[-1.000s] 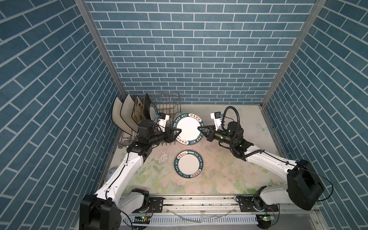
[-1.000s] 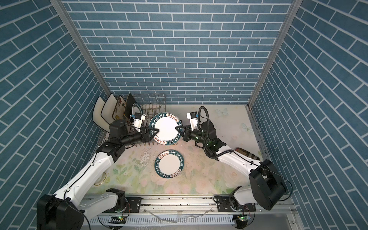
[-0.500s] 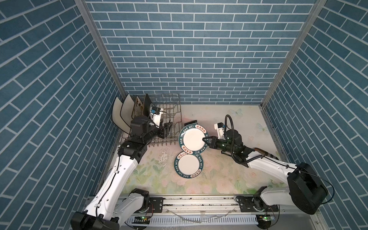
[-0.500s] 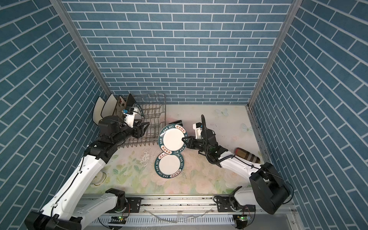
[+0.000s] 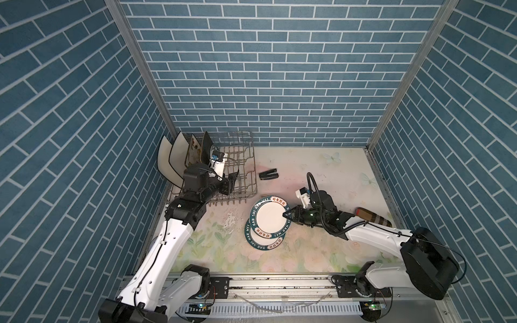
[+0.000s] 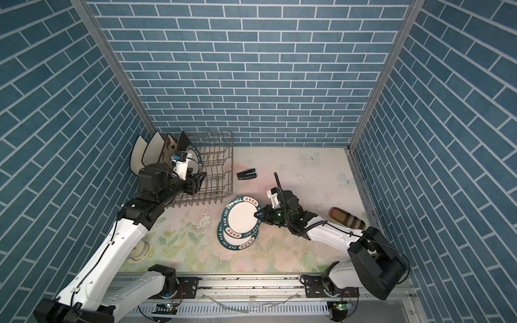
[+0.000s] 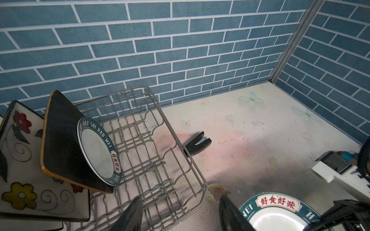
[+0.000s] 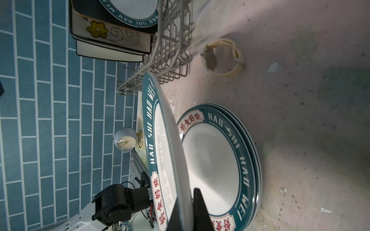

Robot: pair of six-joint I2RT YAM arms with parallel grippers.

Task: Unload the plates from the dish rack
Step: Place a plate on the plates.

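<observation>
We see the right gripper (image 5: 286,216) with its fingers clamped on the dark teal rim of a round plate (image 5: 269,217). It holds the plate tilted just above a stack of matching plates (image 5: 264,243) that lies flat on the flowered desk (image 5: 321,251). We cannot tell whether the tilted plate touches the stack. Across the desk, the left gripper (image 5: 231,183) hangs over the near side of the dish rack (image 5: 244,167), its fingers apart with nothing between them. The left wrist view shows another teal-rimmed plate (image 7: 98,152) standing in the rack. It leans on a black square plate (image 7: 60,136), and a flowered plate (image 7: 20,160) stands upright behind that. In a top view, two cream plates (image 5: 164,159) stand at the rack's far end, beside the side wall. A black clip (image 5: 268,174) lies on the desk just beside the rack.
</observation>
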